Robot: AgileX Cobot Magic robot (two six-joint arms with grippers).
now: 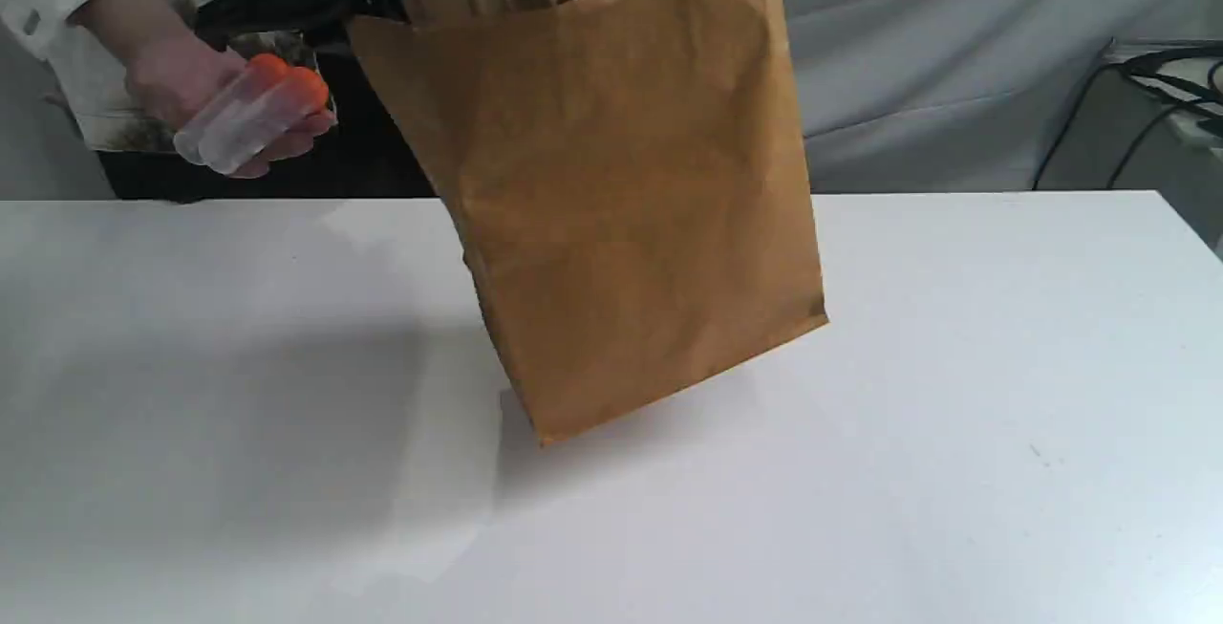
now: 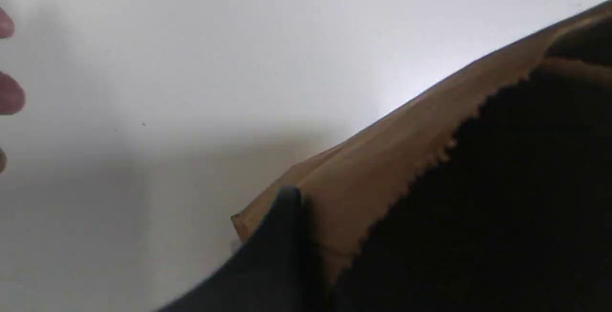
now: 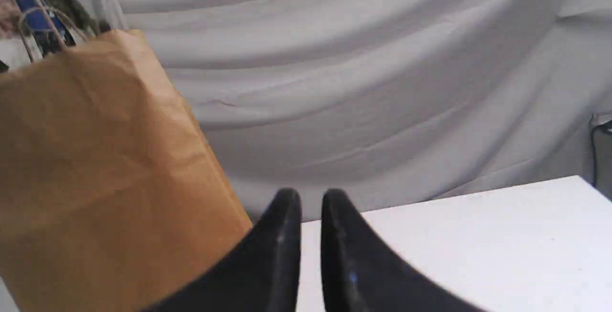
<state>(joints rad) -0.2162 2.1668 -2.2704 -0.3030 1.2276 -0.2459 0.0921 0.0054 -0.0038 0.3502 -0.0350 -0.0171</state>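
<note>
Two sets of jaws and one bag. The left jaws grip the bag (image 2: pixel 382 173) at its saw-toothed top rim, with one black finger (image 2: pixel 287 216) pressed on the outside of the paper and the other lost in the dark inside. The right jaws are drawn almost together on nothing, a thin slit between the fingertips (image 3: pixel 287 202); they hang in the air just beside the bag's side wall, apart from it.

The bag is brown paper and hangs tilted over the middle of the desk (image 1: pixel 955 414); one lower corner is down at the surface, though whether it touches I cannot tell; the other lower corner is lifted. Two twine handles (image 3: pixel 43 20) stand up from its top.

One hand (image 1: pixel 182 79) of a person is beyond the far edge at the left, apart from the bag, holding what look like two clear tubes (image 1: pixel 253 108) with orange caps.

White desk spreads wide on both sides of the bag and in front of it; the far edge and the right-hand corner are in view. One grey cloth (image 3: pixel 382 63) hangs behind, and a few black cables (image 1: pixel 1166 79) lie past the right corner.
</note>
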